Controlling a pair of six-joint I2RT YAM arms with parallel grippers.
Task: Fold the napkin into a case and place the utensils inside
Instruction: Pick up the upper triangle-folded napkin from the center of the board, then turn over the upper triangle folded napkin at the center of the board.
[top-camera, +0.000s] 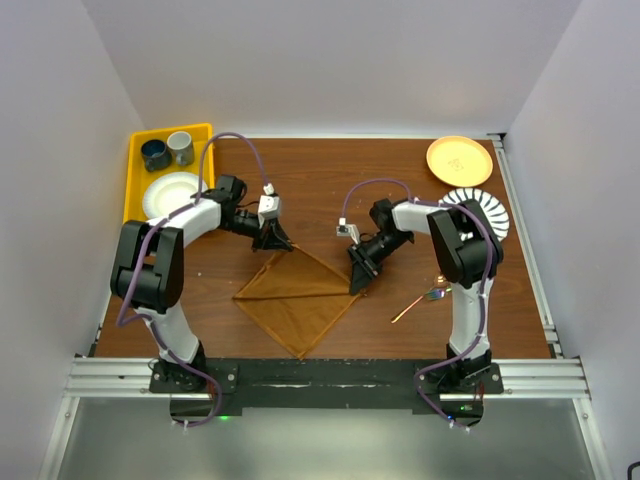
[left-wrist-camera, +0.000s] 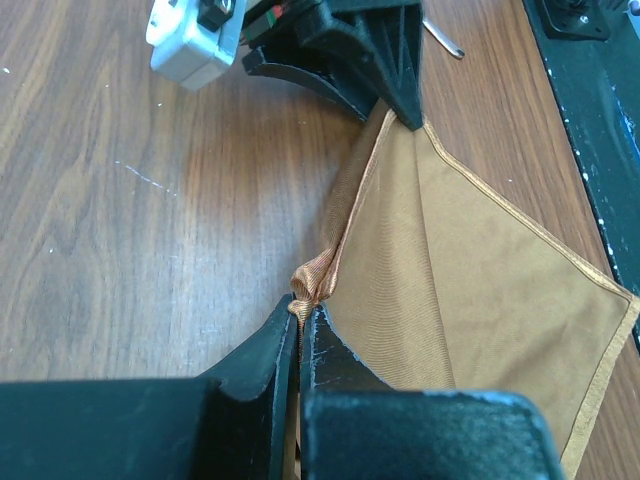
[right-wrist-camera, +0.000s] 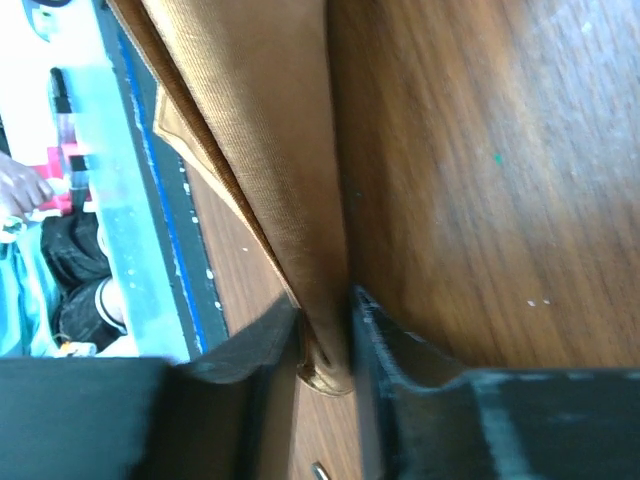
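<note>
From above, a brown wood-grain tabletop (top-camera: 350, 180) sits between plain white walls (top-camera: 350, 60). A yellow plastic tray (top-camera: 130, 180) lies at its far left and thin metal utensils (top-camera: 420, 300) by the right arm. The rust-brown cloth napkin (top-camera: 300, 295) lies in the middle as a diamond, with the left tool (top-camera: 272, 240) at its far corner and the right tool (top-camera: 360, 278) at its right corner.

The left wrist view shows the left tool (left-wrist-camera: 300, 305) pinched tight on a bunched corner of the napkin (left-wrist-camera: 470, 270), above the scuffed tabletop (left-wrist-camera: 130, 200).

In the right wrist view, the right tool (right-wrist-camera: 325, 335) is narrow, with a napkin (right-wrist-camera: 290, 150) corner between its closing fingers over the tabletop (right-wrist-camera: 480, 150).
</note>
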